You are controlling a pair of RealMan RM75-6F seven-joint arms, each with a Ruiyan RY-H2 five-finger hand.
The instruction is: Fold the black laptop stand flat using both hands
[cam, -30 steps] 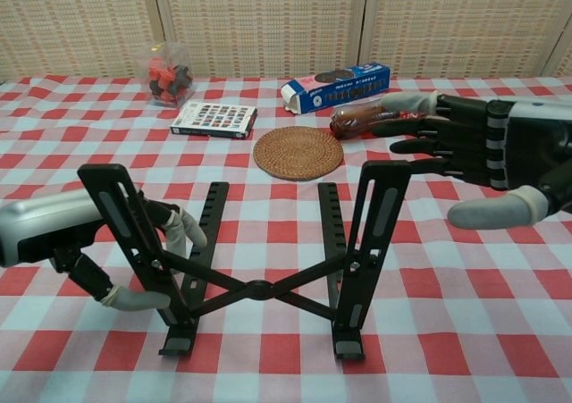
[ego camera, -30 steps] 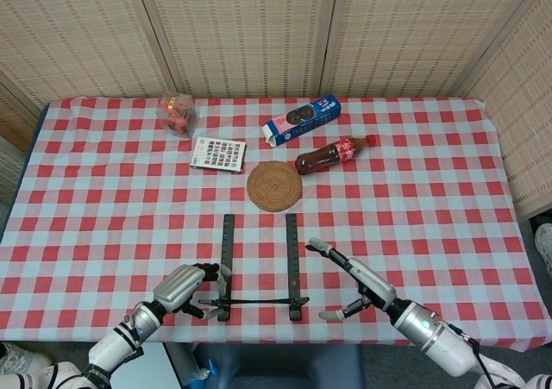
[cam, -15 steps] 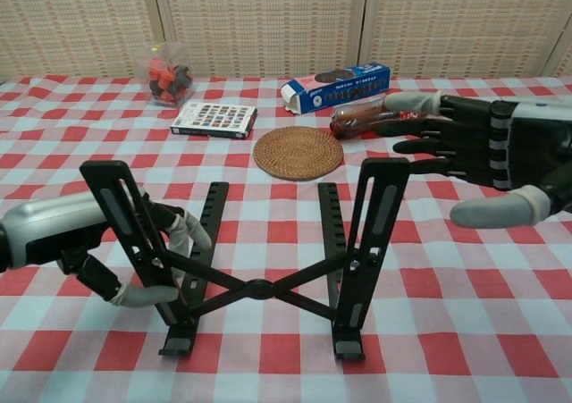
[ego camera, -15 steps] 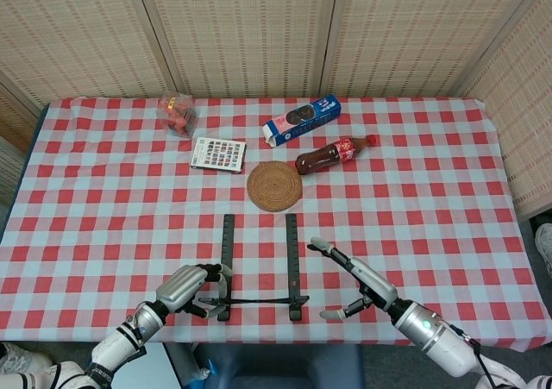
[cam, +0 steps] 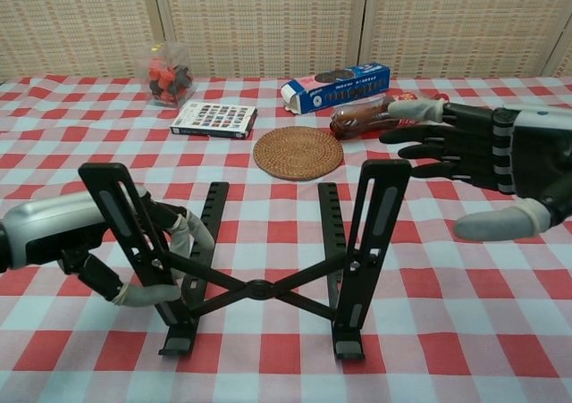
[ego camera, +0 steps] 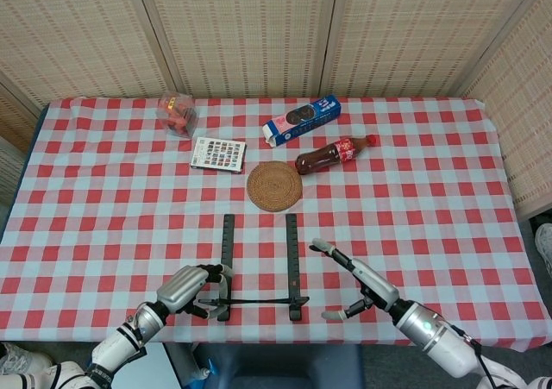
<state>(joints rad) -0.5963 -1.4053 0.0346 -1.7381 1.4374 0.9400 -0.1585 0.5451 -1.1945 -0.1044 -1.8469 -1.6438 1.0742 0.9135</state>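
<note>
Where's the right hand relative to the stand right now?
In the chest view the right hand hangs open just right of the laptop stand, beside its right upright but not touching; the cola bottle lies behind it.

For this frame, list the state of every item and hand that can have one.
Black laptop stand: unfolded, both support arms raised.
Left hand: holds the stand's left support arm.
Right hand: open, beside the right support arm, not touching.
Cola bottle: lying down, red cap on.
Blue cookie box: lying flat.

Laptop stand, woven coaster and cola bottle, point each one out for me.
laptop stand [cam: 257,288], chest view, crossbar hinge.
woven coaster [ego camera: 274,186], head view, its centre.
cola bottle [ego camera: 331,155], head view, mid-body by the label.
</note>
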